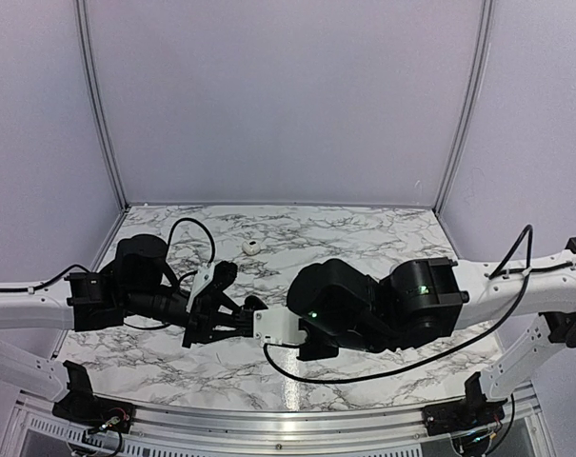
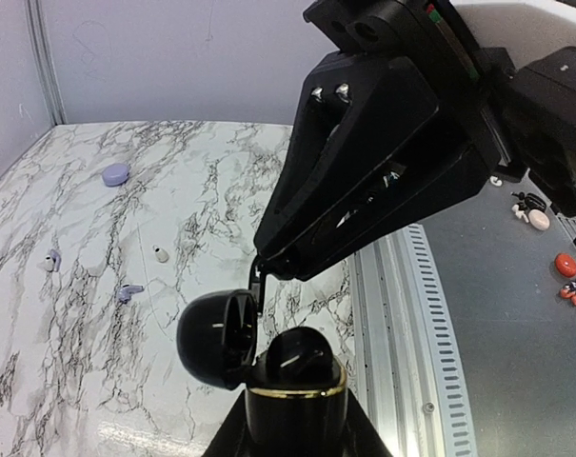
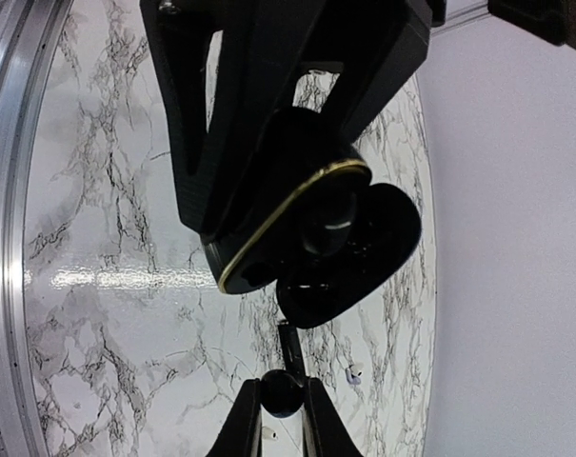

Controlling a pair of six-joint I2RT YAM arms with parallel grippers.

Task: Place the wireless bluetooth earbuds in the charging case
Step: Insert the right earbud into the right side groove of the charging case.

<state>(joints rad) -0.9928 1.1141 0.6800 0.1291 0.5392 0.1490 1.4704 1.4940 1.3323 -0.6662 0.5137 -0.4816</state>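
Right wrist: right gripper [image 3: 280, 409] is pinching a black earbud [image 3: 282, 392] between its two fingertips, with the stem pointing up toward the charging case [image 3: 268, 238]. The left gripper [image 1: 232, 319] is clamping that case by its body. It's black with a gold rim, and it's being held in the air over the marble table [image 1: 364, 238] with its lid [image 3: 354, 257] hanging open. The stem tip is sitting right at the lid's edge, but I can't tell whether it's touching. The bud isn't sitting in a well of the case.

Left wrist is showing the same thing from the other side: case [image 2: 297, 367] low in frame, lid [image 2: 219, 335] swung open to the left, right gripper looming just above it.

Other buds are lying loose on the marble, well apart from the case: a lilac bud [image 2: 129, 291], a white bud [image 2: 161, 254] and a pale bud [image 2: 49, 260] near the left edge. A lilac case [image 2: 115, 173] is sitting further back.

Top external is showing both grippers meeting near mid-table, and a small white item [image 1: 251, 247] is lying beyond them. It's too small to tell what it is.
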